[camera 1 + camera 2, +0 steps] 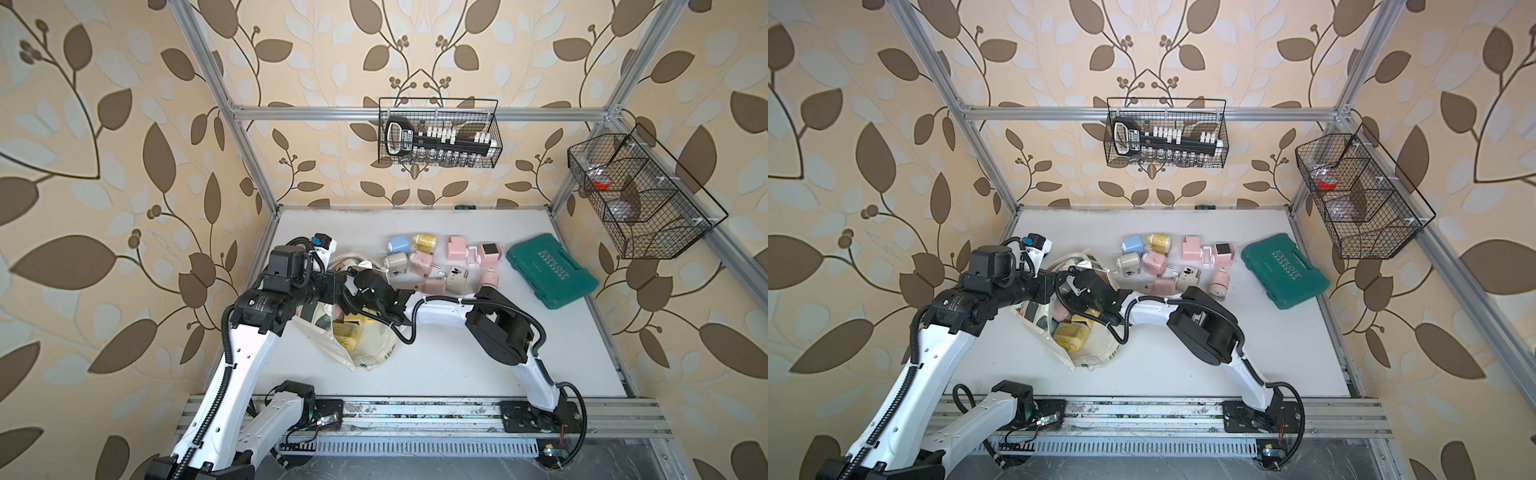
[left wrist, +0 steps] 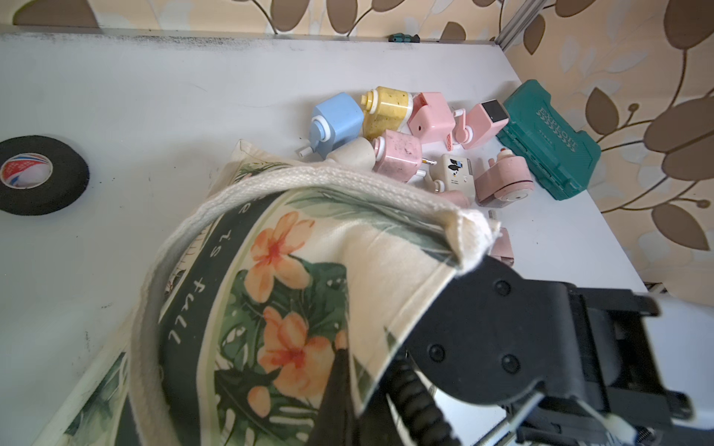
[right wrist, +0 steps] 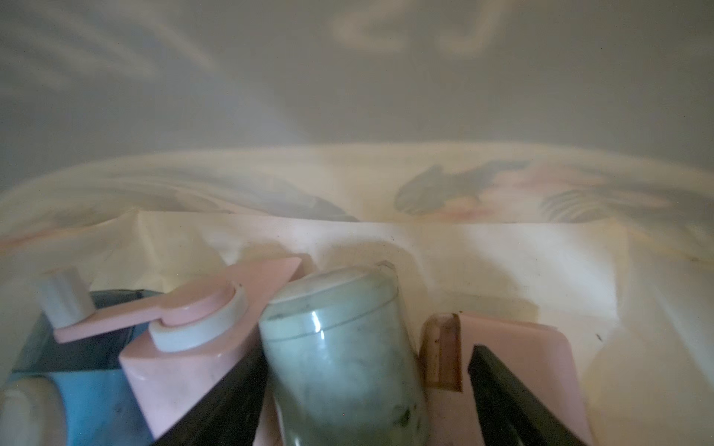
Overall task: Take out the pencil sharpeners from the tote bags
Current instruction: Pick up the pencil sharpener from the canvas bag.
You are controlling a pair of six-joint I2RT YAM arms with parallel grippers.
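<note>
While the tote bag [image 1: 365, 353] lies slumped on the white table [image 1: 457, 365] near the left arm's side, its mouth is lifted by the left gripper [image 2: 340, 370], whose jaws are closed on the printed canvas just below the rim. Reaching into that opening, the right gripper [image 3: 367, 386] has its two dark fingers [image 3: 224, 401] spread wide on either side of a mint pencil sharpener [image 3: 340, 347], not yet pinching it. Beside that one, deep in the bag, sit a pink sharpener with a crank [image 3: 185, 347], another pink one [image 3: 514, 355] and a light blue one [image 3: 89, 401] (yellow ones [image 1: 1071, 332] show through the mouth in a top view). Out on the table, beyond the bag, a loose cluster of sharpeners [image 1: 432, 262] in blue, yellow, pink and cream lies just beside a teal case [image 1: 552, 270]. In the left wrist view, a roll of black tape [image 2: 38, 173] rests well apart from the bag.
</note>
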